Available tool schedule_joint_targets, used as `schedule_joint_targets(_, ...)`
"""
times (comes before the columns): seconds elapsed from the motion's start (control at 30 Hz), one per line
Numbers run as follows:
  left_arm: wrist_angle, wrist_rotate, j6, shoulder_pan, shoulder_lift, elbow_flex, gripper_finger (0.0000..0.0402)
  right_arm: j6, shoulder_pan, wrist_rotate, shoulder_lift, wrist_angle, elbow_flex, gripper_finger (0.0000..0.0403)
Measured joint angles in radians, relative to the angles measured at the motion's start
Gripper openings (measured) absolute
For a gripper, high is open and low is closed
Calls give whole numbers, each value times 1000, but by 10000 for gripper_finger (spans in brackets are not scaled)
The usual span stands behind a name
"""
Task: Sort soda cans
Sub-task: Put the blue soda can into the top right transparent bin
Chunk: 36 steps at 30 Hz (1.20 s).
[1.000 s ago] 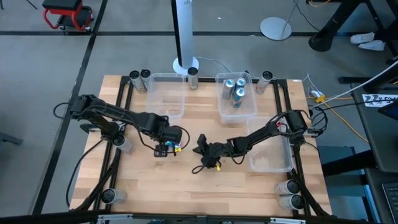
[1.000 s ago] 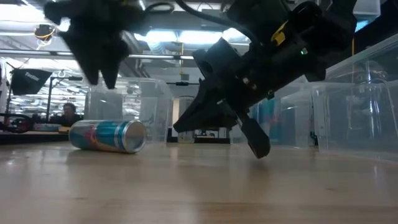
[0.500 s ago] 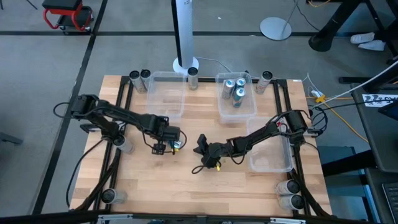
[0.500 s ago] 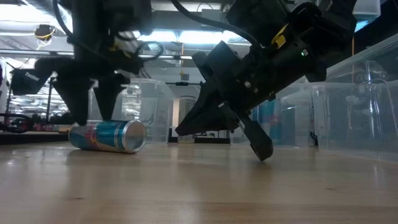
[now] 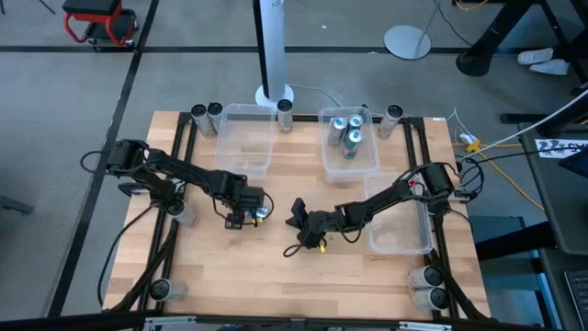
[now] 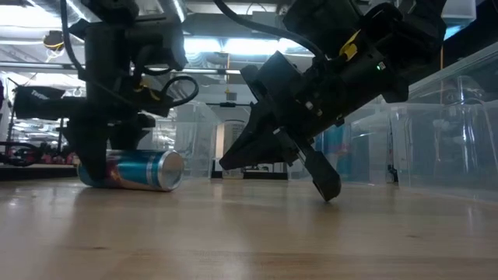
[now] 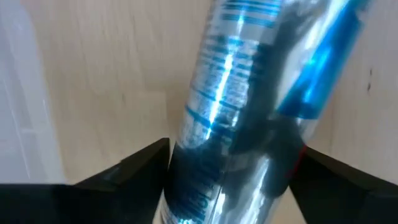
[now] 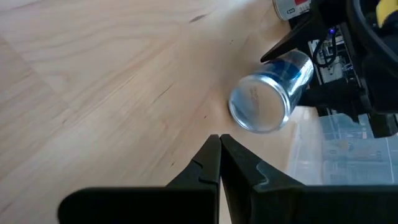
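Note:
A blue-and-silver soda can [image 6: 140, 169] lies on its side on the wooden table, left of the middle. My left gripper [image 5: 244, 215] points straight down over it, its fingers closed in on the can [image 7: 236, 124] from both sides. My right gripper [image 5: 296, 213] hovers shut just above the table at the middle, slanting down toward the can [image 8: 270, 93] and touching nothing. Three more blue-and-silver cans stand in the far clear bin [image 5: 349, 152]. My left gripper has the lying can's round wall [image 7: 186, 155] between its two fingers, one finger [image 7: 146, 165] on each long side. The fingers come from above and lie across the can. The can still rests on its side on the table.
An empty clear bin [image 5: 246, 138] stands at the far left and another clear bin [image 5: 400, 230] at the right edge. Single cans stand along the table frame at the far edge [image 5: 285, 110], the left side [image 5: 184, 213] and the near corners [image 5: 427, 285].
My left gripper has come down from above the can until its fingers reach the table on both sides of it, drifting slightly toward the table's left. The can has stayed lying where it was.

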Motion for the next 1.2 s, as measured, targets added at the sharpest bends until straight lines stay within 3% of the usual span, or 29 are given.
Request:
schedule_joint_targets(0.13, 1, 0, -27, -8, -1, 3, 223, 0, 0, -1, -1, -3, 0, 10)
schedule_joint_targets(0.33, -34, 1, -76, -68, -20, 41, 223, 0, 26, -43, -112, -121, 0, 10)
schedule_joint_targets(0.53, 19, -1, -147, -176, -141, 81, 223, 2, 70, -44, -260, -238, 2, 10)
schedule_joint_targets(0.9, 214, -170, -131, -339, -298, 76, 223, -78, 64, -24, -297, -77, 1, 14)
schedule_joint_targets(1.03, 261, -176, -106, -358, -307, 40, 223, -95, 74, -138, -306, -59, 1, 60)
schedule_joint_targets(1.2, 403, -177, -90, -349, -309, -36, 223, -156, 80, -168, -352, -110, 53, 174)
